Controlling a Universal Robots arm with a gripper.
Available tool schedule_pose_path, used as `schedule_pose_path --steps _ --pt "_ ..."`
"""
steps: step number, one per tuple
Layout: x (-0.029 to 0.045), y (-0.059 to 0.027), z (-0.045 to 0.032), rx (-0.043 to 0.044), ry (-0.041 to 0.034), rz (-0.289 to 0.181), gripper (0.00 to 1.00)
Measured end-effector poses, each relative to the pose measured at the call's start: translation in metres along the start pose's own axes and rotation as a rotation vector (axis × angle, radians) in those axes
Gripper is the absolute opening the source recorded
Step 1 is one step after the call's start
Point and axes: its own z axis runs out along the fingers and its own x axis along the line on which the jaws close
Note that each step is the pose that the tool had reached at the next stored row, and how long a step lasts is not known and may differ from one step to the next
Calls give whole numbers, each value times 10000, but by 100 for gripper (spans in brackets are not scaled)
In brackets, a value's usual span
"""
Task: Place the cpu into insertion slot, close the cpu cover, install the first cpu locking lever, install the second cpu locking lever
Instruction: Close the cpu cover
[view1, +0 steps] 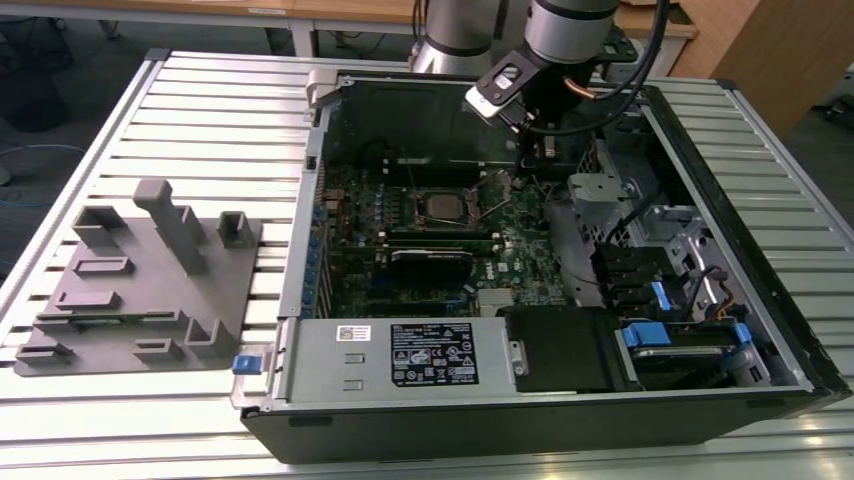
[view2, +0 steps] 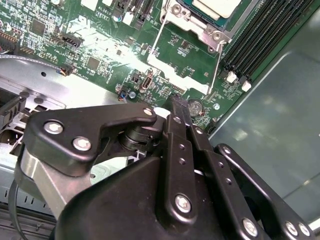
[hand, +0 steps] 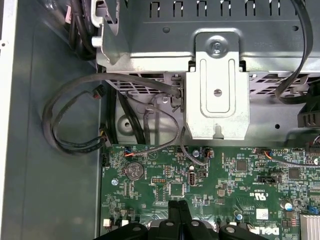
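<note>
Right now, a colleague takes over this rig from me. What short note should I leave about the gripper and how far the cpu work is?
The gripper is shut with nothing between its fingers. It hangs low over the motherboard, beside the socket.
The cpu lies in the insertion slot.
The cpu cover is still open.
Done: cpu placed.
Left: the cover is not yet closed, and the two wire levers stand out from the socket and look unlatched.
</note>
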Motion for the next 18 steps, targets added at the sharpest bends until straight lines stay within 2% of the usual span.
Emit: schedule_pose_path --steps 18 --pt "-1 -2 47 -1 2 0 10"
